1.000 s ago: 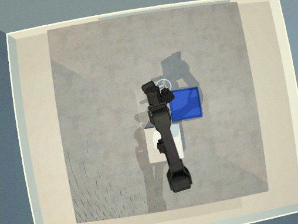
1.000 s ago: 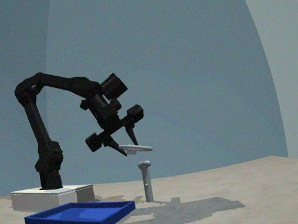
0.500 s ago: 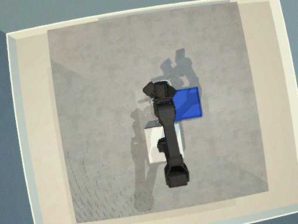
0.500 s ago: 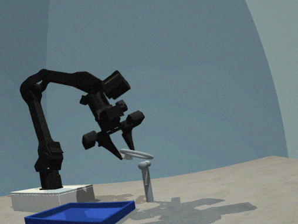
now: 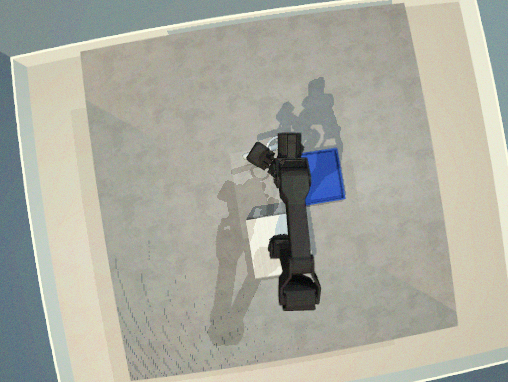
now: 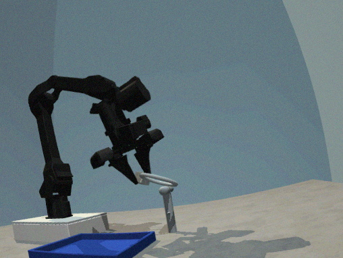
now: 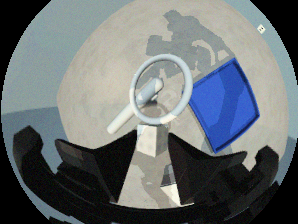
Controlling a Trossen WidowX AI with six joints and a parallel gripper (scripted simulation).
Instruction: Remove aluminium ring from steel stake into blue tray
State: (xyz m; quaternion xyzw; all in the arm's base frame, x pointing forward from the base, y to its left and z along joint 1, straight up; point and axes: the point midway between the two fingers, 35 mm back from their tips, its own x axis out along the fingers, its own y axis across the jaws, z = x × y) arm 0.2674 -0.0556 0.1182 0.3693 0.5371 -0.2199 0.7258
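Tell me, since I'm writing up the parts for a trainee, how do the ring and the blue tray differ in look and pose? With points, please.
The ring (image 5: 270, 143) (image 6: 158, 176) (image 7: 189, 85) is round, grey-white and open through its middle; the blue tray (image 5: 341, 174) (image 6: 91, 244) (image 7: 245, 100) is four-sided with a solid floor.
The ring is tilted and raised in the hand (image 5: 272, 157) (image 6: 142, 177) (image 7: 152, 135), while the tray rests flat.

From above, the arm (image 5: 298, 225) (image 6: 49, 138) hides part of the tray (image 5: 325, 172) (image 6: 101, 246) (image 7: 232, 105); the exterior view's lower edge crops its near side.
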